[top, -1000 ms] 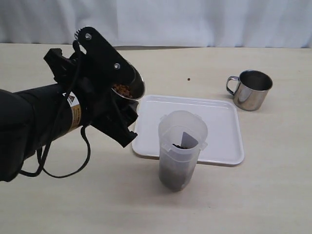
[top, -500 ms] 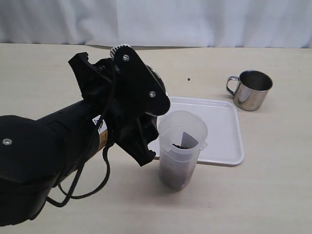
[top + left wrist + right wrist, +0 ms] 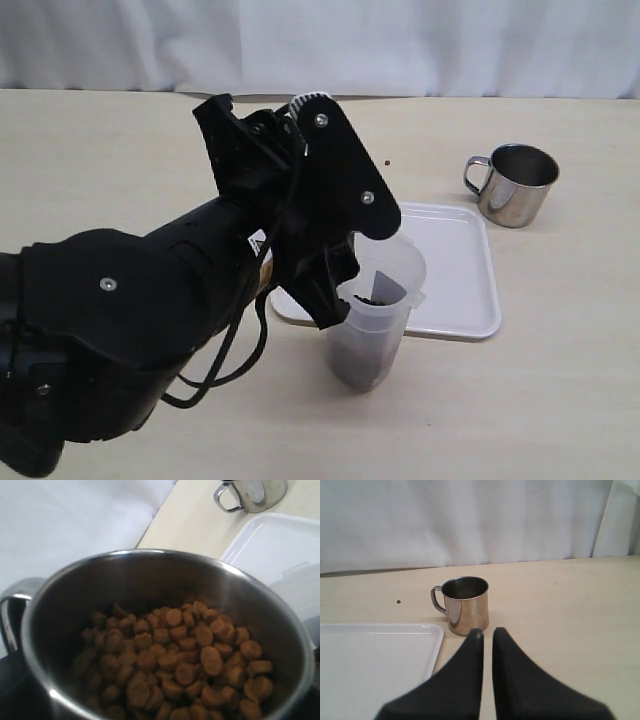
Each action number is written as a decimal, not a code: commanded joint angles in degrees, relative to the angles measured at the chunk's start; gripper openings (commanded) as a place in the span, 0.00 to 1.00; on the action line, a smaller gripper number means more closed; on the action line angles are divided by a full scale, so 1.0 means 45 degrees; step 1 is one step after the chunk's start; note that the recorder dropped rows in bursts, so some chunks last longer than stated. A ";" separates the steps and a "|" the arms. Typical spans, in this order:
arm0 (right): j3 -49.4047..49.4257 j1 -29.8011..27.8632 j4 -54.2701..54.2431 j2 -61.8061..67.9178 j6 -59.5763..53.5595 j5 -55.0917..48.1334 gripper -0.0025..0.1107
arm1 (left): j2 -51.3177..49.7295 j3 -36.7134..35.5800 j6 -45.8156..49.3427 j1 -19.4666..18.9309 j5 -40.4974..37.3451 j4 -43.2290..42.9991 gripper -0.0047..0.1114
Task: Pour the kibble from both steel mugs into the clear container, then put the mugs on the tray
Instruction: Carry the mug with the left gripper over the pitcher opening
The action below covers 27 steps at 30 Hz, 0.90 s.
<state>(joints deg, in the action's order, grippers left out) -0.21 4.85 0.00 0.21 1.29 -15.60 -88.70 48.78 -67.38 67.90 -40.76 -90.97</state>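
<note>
Left gripper (image 3: 338,215) is held above the table (image 3: 540,400), raised over the rim of the clear container (image 3: 388,272). It is clamped on a kibble-filled mug (image 3: 140,580). That mug is hidden behind the gripper in the exterior view and is seen only in the left wrist view. There the mug is seen tilted, with its loop handle to one side. Kibble (image 3: 175,660) is heaped against the lower side of its inner wall, and none is seen leaving the rim.

The clear container is stood upright on the table by the near edge of the tray (image 3: 455,272); contact between the two cannot be determined. A dark layer of pellets (image 3: 358,362) is visible through its lower part.

The white tray is laid flat on the table. A second mug (image 3: 515,185) is stood upright on the table just beyond the tray's far right corner, apart from it, handle turned towards the tray. Its contents cannot be made out.

Right gripper (image 3: 487,635) is seen with its fingers pressed together on nothing, pointed at the second mug and well short of it.

One stray pellet (image 3: 386,163) is noted on the table beyond the tray.
</note>
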 commanded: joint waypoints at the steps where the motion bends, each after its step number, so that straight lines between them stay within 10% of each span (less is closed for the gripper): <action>1: 0.0048 -0.0015 0.0000 -0.0046 -0.0109 -0.0033 0.07 | 0.0011 0.0129 0.0464 0.0023 -0.0107 -0.0307 0.04; 27: 0.0048 -0.0015 0.0000 -0.0046 -0.0109 -0.0033 0.07 | -0.0846 0.0129 0.3744 -0.0039 -0.0496 -0.1081 0.04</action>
<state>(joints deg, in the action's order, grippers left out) -0.21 4.85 0.00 0.21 1.29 -15.60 -92.60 48.99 -50.49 67.90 -41.81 -95.01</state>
